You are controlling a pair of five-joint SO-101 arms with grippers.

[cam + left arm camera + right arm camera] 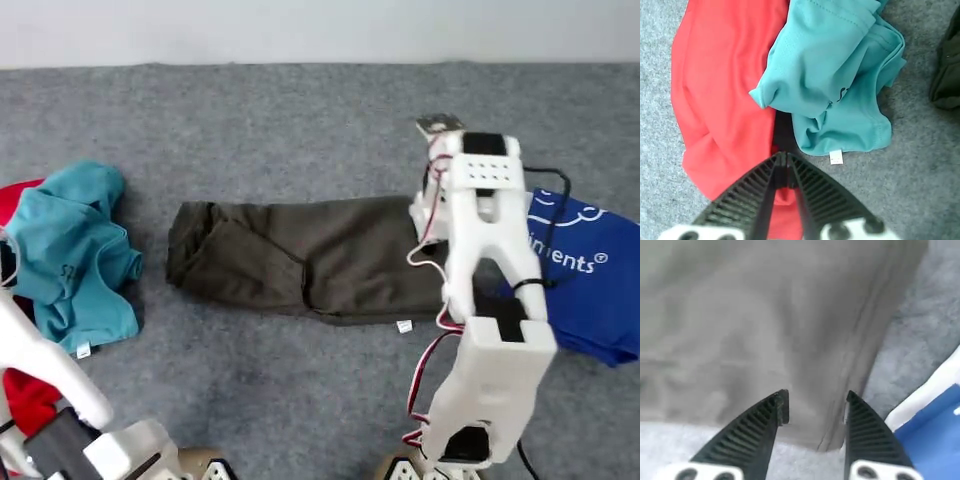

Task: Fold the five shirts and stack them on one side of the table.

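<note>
Cloth of the half-folded olive-brown cotton shirt, lying mid-way along the grey desk, is looking soft, light and limp; its seamed edge is offering the surest hold, where the right arm's jaws are hovering parted and empty, the left arm's jaws hanging closed over a red shirt

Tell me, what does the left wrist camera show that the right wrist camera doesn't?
Left wrist view's own: a red shirt, a crumpled teal shirt lying partly over it, and the left claw, shut. Right wrist view's own: the corner of a blue shirt and the right claw, open above the edge of the olive shirt. Shared: the olive shirt and the grey table covering.
</note>
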